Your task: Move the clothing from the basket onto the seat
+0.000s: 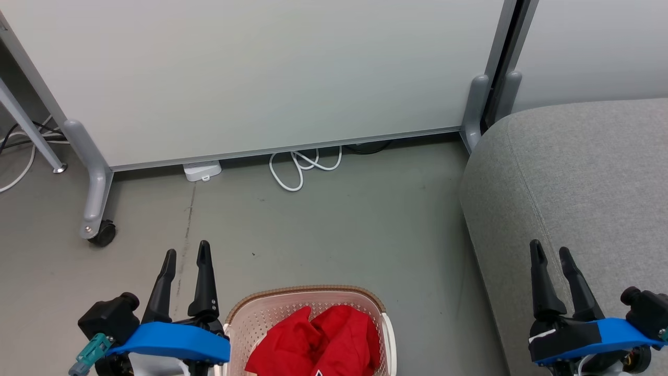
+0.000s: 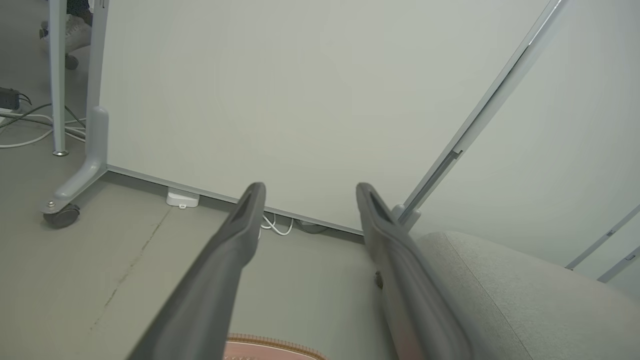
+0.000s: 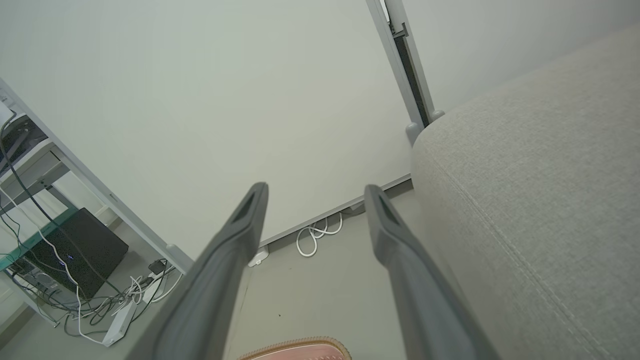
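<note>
Crumpled red clothing (image 1: 326, 342) fills the cream perforated basket (image 1: 308, 294) with its brown rim, standing on the floor at the bottom middle of the head view. The grey fabric seat (image 1: 584, 183) lies to the right, with its stitched seam in the right wrist view (image 3: 525, 200). My left gripper (image 1: 186, 253) stands open just left of the basket, empty; its wrist view shows the basket rim (image 2: 270, 345) below the fingers. My right gripper (image 1: 552, 249) is open and empty over the seat's front edge.
A pale partition panel (image 1: 261, 73) on grey legs with a castor (image 1: 102, 233) closes off the far side. A white coiled cable (image 1: 302, 167) and a small white box (image 1: 201, 171) lie at its foot. Grey floor (image 1: 339, 230) separates basket and panel.
</note>
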